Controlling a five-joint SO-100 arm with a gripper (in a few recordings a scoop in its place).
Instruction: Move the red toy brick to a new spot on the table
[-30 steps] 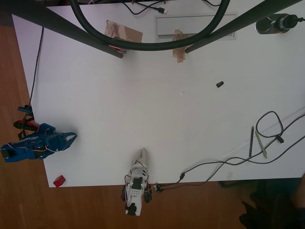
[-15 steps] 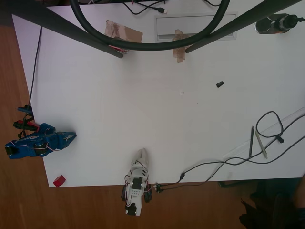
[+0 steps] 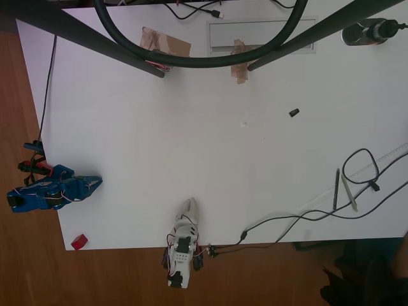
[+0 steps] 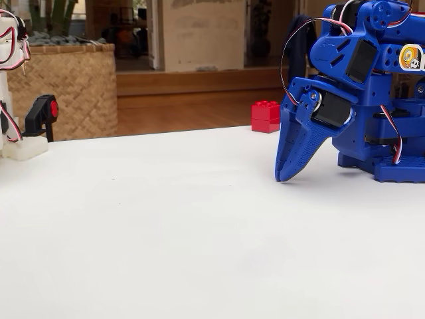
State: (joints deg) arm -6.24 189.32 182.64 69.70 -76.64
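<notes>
**Jaws closed and empty, brick parked at the table corner**

The jaws are seen pressed together, nothing held between them. The gripper [image 4: 287, 174] is pointed down in the fixed view, its tip just at the table [image 4: 199, 232], though contact cannot be confirmed. In the overhead view the gripper [image 3: 97, 183] is found at the table's left edge, pointing right, with the blue arm [image 3: 44, 193] folded up behind it and reaching out over the wooden floor [image 3: 25, 268].

The red toy brick [image 3: 79, 241] is spotted near the bottom-left corner of the table [image 3: 191, 146] in the overhead view, right at the edge, below the gripper and clearly apart from it. In the fixed view the red toy brick [image 4: 265, 116] is seen at the far edge, studs up, just left of the gripper and behind it.

Further out, a small black piece [image 3: 294, 112] is left lying right of centre. Brown tape patches [image 3: 165, 43] are stuck near the top edge. Two pens [image 3: 341, 189] and a looped black cable [image 3: 360, 167] are laid out at the right.
</notes>
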